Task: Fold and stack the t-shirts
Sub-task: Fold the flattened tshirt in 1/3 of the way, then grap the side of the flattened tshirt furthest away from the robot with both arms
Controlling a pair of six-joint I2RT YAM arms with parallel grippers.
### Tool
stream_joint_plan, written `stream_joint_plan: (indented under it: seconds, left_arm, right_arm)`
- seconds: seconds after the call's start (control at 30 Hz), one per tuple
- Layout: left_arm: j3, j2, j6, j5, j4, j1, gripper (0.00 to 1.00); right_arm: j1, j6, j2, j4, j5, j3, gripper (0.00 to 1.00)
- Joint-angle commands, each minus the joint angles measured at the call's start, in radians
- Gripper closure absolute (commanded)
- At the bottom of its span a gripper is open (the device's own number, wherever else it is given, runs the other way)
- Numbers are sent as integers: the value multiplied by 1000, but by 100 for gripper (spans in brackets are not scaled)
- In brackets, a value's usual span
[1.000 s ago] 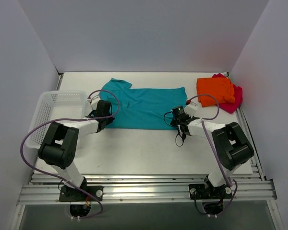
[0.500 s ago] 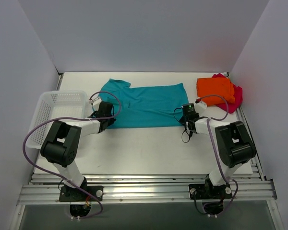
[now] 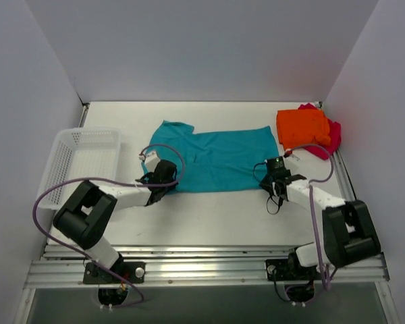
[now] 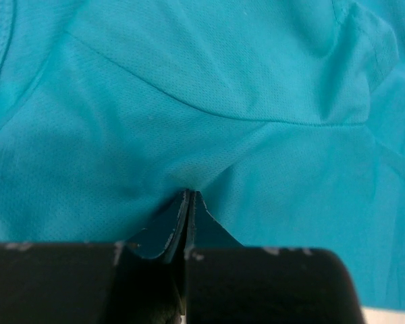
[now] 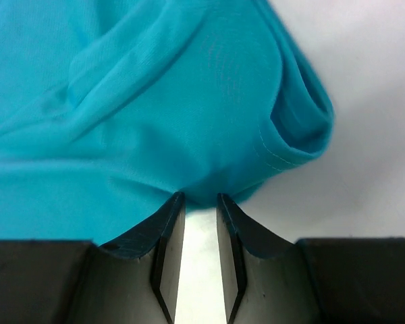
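The teal-blue t-shirt (image 3: 216, 156) lies spread on the white table, its collar end to the left. My left gripper (image 3: 163, 181) is shut on its near left edge; in the left wrist view the fingertips (image 4: 187, 197) pinch a ridge of teal cloth (image 4: 209, 101). My right gripper (image 3: 273, 170) is at the near right corner; in the right wrist view its jaws (image 5: 200, 199) stand slightly apart with the bunched hem (image 5: 283, 128) just beyond their tips. The orange t-shirt (image 3: 302, 126) lies folded on the magenta-pink t-shirt (image 3: 333, 135) at the back right.
A white mesh basket (image 3: 81, 158) stands at the left edge of the table. Grey walls close in the left, back and right sides. A metal rail (image 3: 202, 264) runs along the near edge by the arm bases.
Both grippers have moved toward the near edge and to the right, the left one dragging the teal-blue shirt with it. The shirt now lies skewed, with its right end closer to the orange shirt.
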Motion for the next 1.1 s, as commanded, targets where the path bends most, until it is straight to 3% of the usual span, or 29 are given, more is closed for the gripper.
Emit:
stream_joint_plan:
  seconds: [0.0, 0.13, 0.23, 0.27, 0.3, 0.37, 0.43, 0.53, 0.63, 0.73, 0.93, 1.07]
  left_arm:
    - [-76, -24, -78, 47, -277, -81, 98]
    - [-15, -162, -91, 35, -451, -129, 97]
    - [57, -300, -45, -2, -527, -149, 76]
    - [77, -354, -30, -9, -561, -149, 65]
    - [102, -372, -13, -12, -579, -149, 44]
    - [175, -406, 39, -64, -607, -141, 25]
    - [218, -408, 107, -83, -590, -121, 19]
    - [269, -386, 197, -56, -520, -7, 18]
    - [260, -316, 280, 14, -269, 152, 18]
    - [324, -93, 332, 104, -140, 283, 21]
    - [639, 294, 334, 280, -113, 394, 32]
    - [764, 405, 328, 342, -82, 399, 33]
  right_arm:
    - [-1, 24, -134, -146, -13, -30, 77]
    - [2, 36, -260, -223, -7, -28, 70]
    - [6, 30, -364, -288, 4, 8, 62]
    - [9, 24, -408, -306, 12, 21, 55]
    - [14, 19, -425, -317, 22, 34, 47]
    - [23, 8, -459, -334, 56, 91, 27]
    - [28, 1, -468, -331, 74, 107, 23]
    - [41, -25, -470, -286, 73, 113, 23]
    - [51, -47, -461, -210, 41, 84, 23]
    - [54, -56, -421, -165, 30, 67, 23]
    - [58, -72, -389, -121, 55, 56, 24]
    - [58, -68, -386, -107, 84, 47, 24]
